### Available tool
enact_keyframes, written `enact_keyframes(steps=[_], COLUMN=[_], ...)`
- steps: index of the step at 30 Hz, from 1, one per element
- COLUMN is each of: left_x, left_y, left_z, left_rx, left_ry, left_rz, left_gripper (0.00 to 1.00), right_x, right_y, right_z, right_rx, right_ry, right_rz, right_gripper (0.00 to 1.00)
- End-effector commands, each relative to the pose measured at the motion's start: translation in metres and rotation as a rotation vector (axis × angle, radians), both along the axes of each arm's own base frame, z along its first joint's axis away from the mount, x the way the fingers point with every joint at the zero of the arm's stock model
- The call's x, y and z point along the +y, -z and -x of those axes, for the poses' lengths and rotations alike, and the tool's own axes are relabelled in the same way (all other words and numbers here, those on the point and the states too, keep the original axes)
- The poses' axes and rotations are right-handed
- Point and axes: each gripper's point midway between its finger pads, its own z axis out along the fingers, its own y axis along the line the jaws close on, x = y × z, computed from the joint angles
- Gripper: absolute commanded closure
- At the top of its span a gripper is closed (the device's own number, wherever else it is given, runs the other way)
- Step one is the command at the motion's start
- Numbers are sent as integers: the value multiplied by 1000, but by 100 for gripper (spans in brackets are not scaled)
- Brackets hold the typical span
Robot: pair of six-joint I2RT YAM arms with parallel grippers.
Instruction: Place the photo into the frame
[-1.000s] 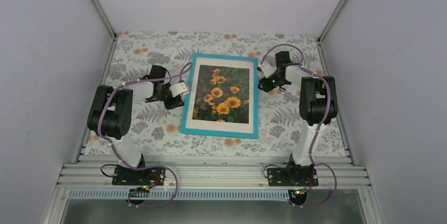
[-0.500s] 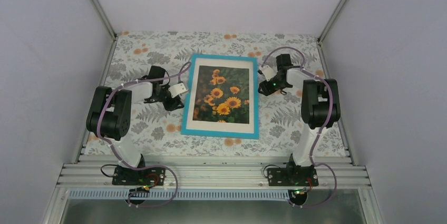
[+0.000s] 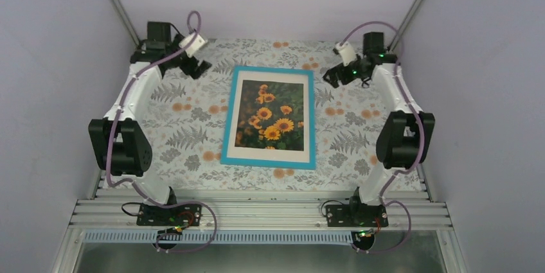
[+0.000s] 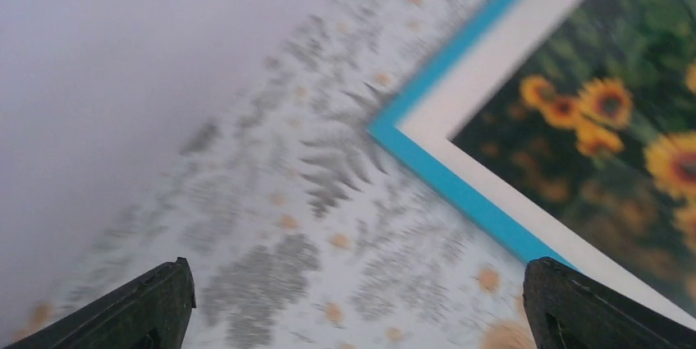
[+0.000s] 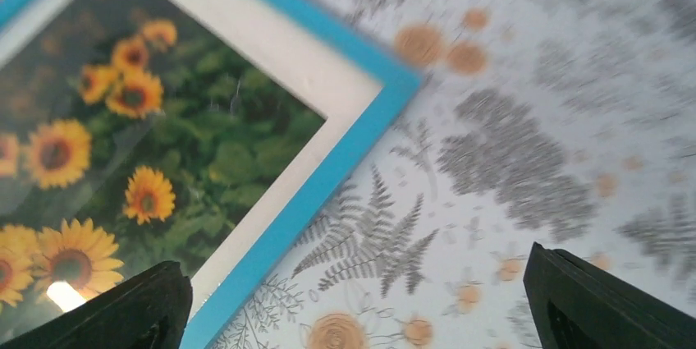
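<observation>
The turquoise frame point(image 3: 268, 162) lies flat and face up in the middle of the table, with the sunflower photo point(image 3: 270, 116) showing inside it behind a cream mat border. My left gripper point(image 3: 200, 67) is raised near the far left corner of the table, open and holding nothing. The frame's far left corner point(image 4: 386, 129) and the photo point(image 4: 607, 135) fill the right side of its blurred wrist view. My right gripper point(image 3: 330, 78) hangs near the far right, open and holding nothing. Its wrist view shows the frame's corner point(image 5: 394, 90) and the photo point(image 5: 156, 144).
A floral cloth point(image 3: 186, 148) covers the table. Pale walls point(image 3: 51, 61) close in the left, right and back sides. An aluminium rail point(image 3: 257, 212) carries the arm bases along the near edge.
Both grippers have opened wide and swung up and away from the frame's sides to the far corners of the table. The frame and photo have not moved.
</observation>
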Motion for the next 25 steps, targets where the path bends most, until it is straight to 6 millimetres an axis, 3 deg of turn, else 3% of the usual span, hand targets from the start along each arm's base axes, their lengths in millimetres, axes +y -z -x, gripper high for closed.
enact_keyframes(steps=[1,4,6,8,13,17,22,25], left_x=[37,66,76,82,85,84,85,90], left_y=[-42,-49,-37,-21,26,53,65,55], left_z=[-15,-22,-19,-14,6,18,23,17], left_rx=[-6,14,55,82,143,195,220,199], left_ry=[-168,-296,-337,-363,-415,-447,-483,-513], left_rz=[35,117,144,155,162,183,197,202], left_gripper=[0,0,0,0,0,0,0,0], right_x=[-21,-39,-47,-56,-68,-70,-68,-69], right_y=[-67,-95,-98,-90,-48,-26,-18,-23], right_z=[15,32,43,54,88,111,120,119], right_rx=[-96,-160,-174,-173,-106,-59,-46,-55], right_ry=[5,42,65,105,180,206,214,211], right_rz=[-79,-103,-124,-139,-179,-201,-212,-207], right_gripper=[0,0,0,0,0,0,0,0])
